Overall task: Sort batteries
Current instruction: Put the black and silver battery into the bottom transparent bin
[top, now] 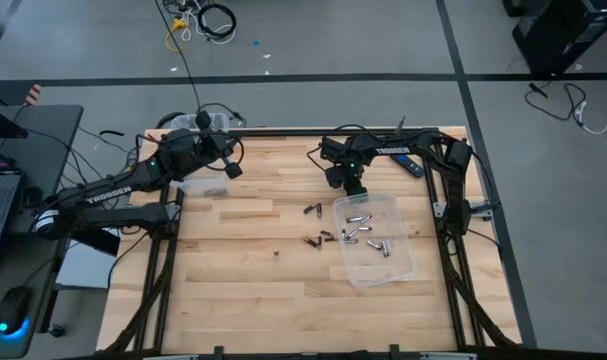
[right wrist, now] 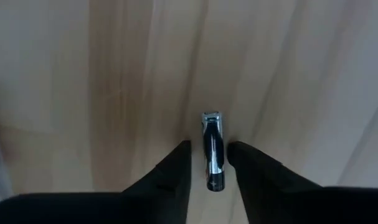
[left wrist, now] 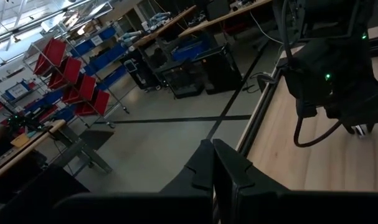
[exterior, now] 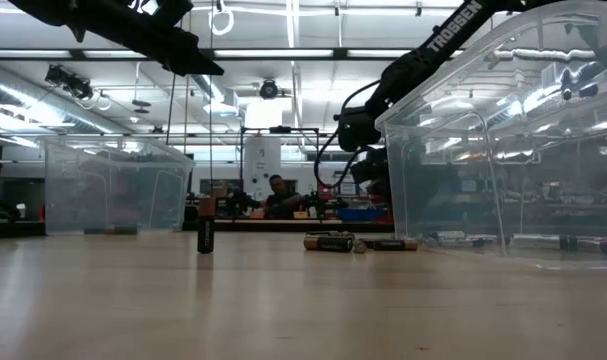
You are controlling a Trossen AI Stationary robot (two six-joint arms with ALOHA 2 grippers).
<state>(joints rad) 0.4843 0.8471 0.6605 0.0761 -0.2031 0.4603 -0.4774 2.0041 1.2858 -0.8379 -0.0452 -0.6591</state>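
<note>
Table: a pale wooden table (top: pixel 243 290) on a dark frame, seen whole in the high view, with both arms reaching in from its left and right sides.
Right bin: a clear plastic bin (top: pixel 403 262) sits on the right half of the table; several silvery batteries (top: pixel 361 234) lie loose on its floor. In the low view its wall (exterior: pixel 543 130) fills the right side.
Left bin: a second clear bin (top: pixel 198 186) stands at the table's far left edge, under the left arm; something small and dark lies in it, too small to name.
Left arm: the left gripper (left wrist: pixel 212 163) hangs above the left bin, its two dark fingers pressed together with nothing between them.
Right arm: the right gripper (right wrist: pixel 208 158) is just beyond the far end of the right bin, pointing down. Its fingers stand a little apart with one silvery battery (right wrist: pixel 212 148) lying lengthwise in the gap; whether the fingers touch it I cannot tell.
Loose batteries: a small cluster of dark cells (top: pixel 319 238) lies on the wood just left of the right bin, a pair (top: pixel 311 209) a little farther back, and one lone cell (top: pixel 276 252) farther left. In the low view one dark cell (exterior: pixel 206 232) stands upright and others (exterior: pixel 329 241) lie flat.
Bar: a black-and-blue bar (top: pixel 411 164) rests near the far right corner.
</note>
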